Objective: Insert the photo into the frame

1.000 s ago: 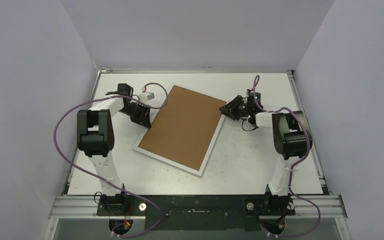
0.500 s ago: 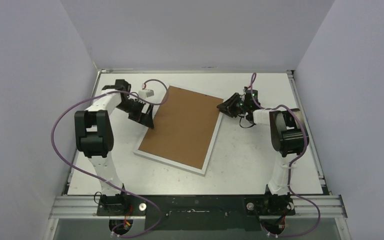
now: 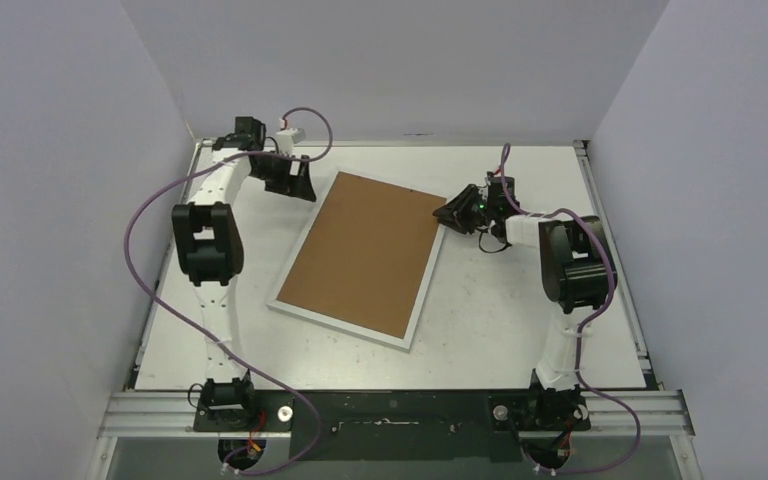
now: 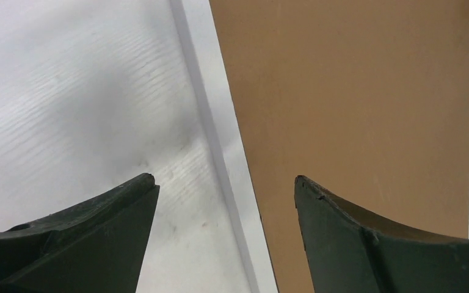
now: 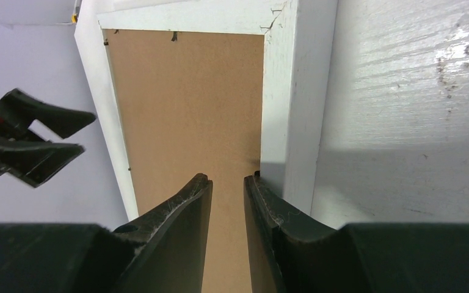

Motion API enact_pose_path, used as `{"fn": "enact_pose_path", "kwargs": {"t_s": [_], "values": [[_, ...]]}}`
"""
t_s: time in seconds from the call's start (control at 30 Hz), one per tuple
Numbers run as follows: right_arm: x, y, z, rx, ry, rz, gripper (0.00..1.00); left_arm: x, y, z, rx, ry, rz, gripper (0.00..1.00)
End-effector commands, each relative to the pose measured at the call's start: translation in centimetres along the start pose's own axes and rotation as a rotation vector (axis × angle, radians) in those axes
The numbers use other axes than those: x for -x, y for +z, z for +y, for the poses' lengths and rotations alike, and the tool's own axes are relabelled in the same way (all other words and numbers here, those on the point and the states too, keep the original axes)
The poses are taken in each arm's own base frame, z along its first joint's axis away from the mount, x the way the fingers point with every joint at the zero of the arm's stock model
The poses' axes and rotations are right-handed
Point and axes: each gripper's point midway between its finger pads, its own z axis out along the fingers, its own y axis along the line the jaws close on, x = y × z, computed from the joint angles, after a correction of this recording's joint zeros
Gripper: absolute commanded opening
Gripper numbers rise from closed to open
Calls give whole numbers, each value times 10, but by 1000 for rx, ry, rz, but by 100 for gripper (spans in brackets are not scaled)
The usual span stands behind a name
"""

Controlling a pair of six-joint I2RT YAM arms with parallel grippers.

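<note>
The frame (image 3: 422, 290) lies face down and slanted mid-table, a brown backing board (image 3: 365, 250) filling its back. The photo is hidden. My left gripper (image 3: 300, 185) hovers open just off the frame's far-left corner; in the left wrist view its gripper (image 4: 225, 178) straddles the white frame edge (image 4: 220, 134) beside the board (image 4: 354, 91), holding nothing. My right gripper (image 3: 447, 217) sits at the frame's far-right corner. Its jaws (image 5: 228, 177) stand a narrow gap apart over the board (image 5: 183, 104), by the white frame border (image 5: 290, 122), with nothing between them.
Grey enclosure walls close in the white table (image 3: 520, 320) on three sides, with a raised rim along the far edge. Purple cables (image 3: 145, 215) loop off both arms. A white connector (image 3: 292, 130) sits on the left arm's cable near the back wall.
My left gripper opened, let go of the frame's left edge and swung toward the far-left corner. The frame turned slightly. The right gripper stayed at its corner, shifting a little farther.
</note>
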Motion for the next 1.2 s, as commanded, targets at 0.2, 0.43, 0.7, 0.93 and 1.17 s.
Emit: {"fn": "enact_pose_path", "kwargs": {"t_s": [0.2, 0.43, 0.7, 0.93, 1.17], "values": [[-9, 12, -7, -25, -8, 35, 28, 31, 62, -6, 0, -31, -38, 59], [-9, 14, -6, -17, -11, 45, 28, 24, 80, -5, -1, -32, -8, 44], [-9, 16, -5, -12, -13, 54, 28, 10, 82, -10, -25, -17, 23, 34], [-10, 17, -8, -22, -15, 63, 28, 2, 87, -5, -10, -21, 39, 27], [-8, 21, -6, -16, -17, 69, 28, -11, 92, -8, -9, 36, 99, 0]]}}
